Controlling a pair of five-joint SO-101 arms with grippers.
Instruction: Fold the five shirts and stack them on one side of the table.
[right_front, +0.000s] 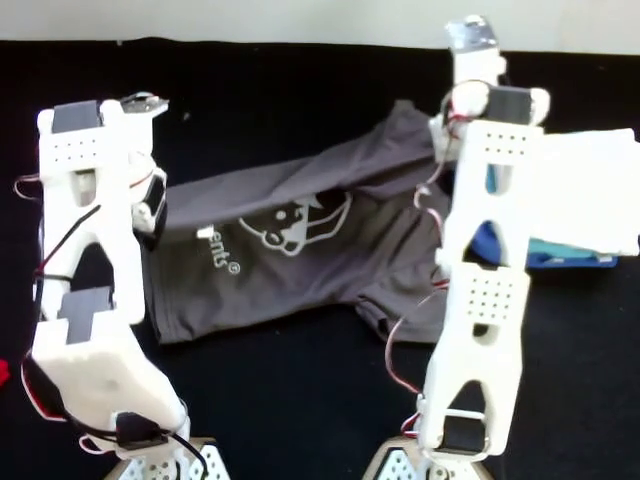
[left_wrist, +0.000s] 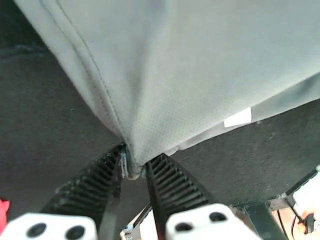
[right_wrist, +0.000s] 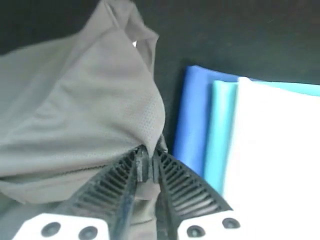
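A grey shirt with a white print lies spread on the black table between the two arms. My left gripper is at the shirt's left edge. In the left wrist view this gripper is shut on a pinched hem of the grey shirt, which hangs lifted. At the shirt's far right corner is my right gripper. The right wrist view has that gripper shut on a fold of the grey shirt, just beside the stack.
A stack of folded shirts lies at the right side, partly behind the right arm. The white shirt is on top, with a teal shirt and a blue shirt under it. A small red thing sits at the left edge.
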